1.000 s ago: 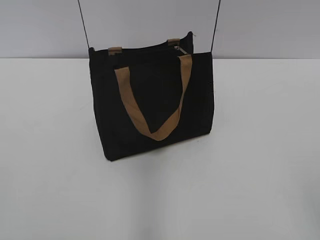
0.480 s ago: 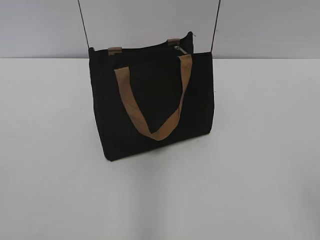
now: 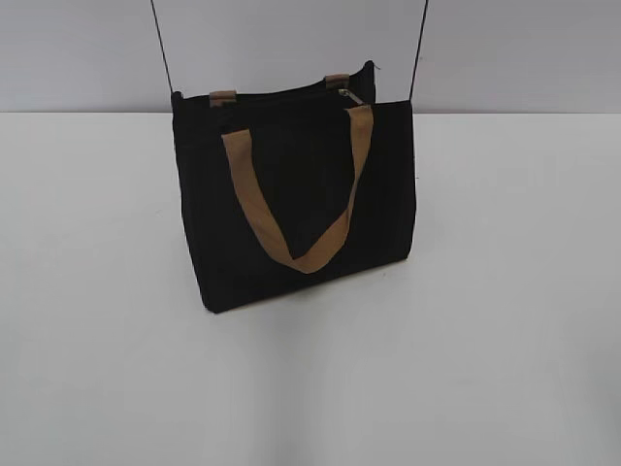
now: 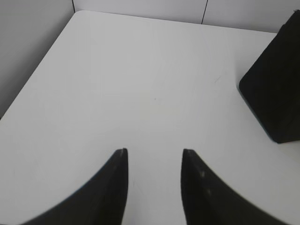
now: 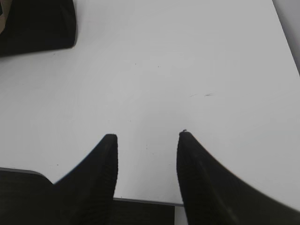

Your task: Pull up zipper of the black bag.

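The black bag (image 3: 291, 194) stands upright on the white table (image 3: 505, 291) in the exterior view, with a tan loop handle (image 3: 301, 194) hanging down its front. The zipper's small silver pull tab (image 3: 349, 96) sits at the right end of the bag's top edge. Neither gripper shows in the exterior view. My left gripper (image 4: 153, 152) is open and empty over bare table, with the bag's corner (image 4: 276, 93) to its far right. My right gripper (image 5: 147, 136) is open and empty near the table's front edge, with the bag's corner (image 5: 37, 23) at the far left.
Two thin black cords (image 3: 163, 49) rise from the bag's top corners out of frame. A grey wall (image 3: 291, 39) stands behind the table. The table's left edge (image 4: 33, 79) and front edge (image 5: 145, 201) show in the wrist views.
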Robot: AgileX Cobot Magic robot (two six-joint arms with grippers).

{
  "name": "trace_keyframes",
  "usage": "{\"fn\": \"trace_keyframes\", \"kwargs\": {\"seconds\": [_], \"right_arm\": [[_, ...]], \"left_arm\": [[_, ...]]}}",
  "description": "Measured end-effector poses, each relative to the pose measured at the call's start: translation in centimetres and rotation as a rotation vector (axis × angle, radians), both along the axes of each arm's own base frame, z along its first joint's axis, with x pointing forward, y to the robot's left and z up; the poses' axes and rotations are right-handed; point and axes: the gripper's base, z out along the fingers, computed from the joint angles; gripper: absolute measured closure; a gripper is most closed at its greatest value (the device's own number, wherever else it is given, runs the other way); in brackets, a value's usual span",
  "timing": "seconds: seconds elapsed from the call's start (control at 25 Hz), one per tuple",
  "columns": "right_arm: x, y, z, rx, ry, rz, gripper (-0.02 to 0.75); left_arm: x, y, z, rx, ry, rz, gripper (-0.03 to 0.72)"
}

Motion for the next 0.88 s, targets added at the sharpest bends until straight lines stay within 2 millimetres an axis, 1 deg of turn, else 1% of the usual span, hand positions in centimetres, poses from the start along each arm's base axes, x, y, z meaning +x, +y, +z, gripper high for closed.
{"fn": "trace_keyframes", "kwargs": {"seconds": [0.2, 0.52, 0.88], "right_arm": [[0.0, 0.0, 0.0, 0.0, 0.0, 0.0, 0.415], [0.0, -0.02, 0.0, 0.006, 0.001, -0.005, 0.415], [0.01, -0.46, -0.03, 0.036, 0.006, -0.08, 0.415]], "left_arm": [[0.0, 0.02, 0.0, 0.002, 0.0, 0.001, 0.433], [0.0, 0.02, 0.0, 0.002, 0.0, 0.001, 0.435], [0.0, 0.02, 0.0, 0.002, 0.0, 0.002, 0.443]]}}
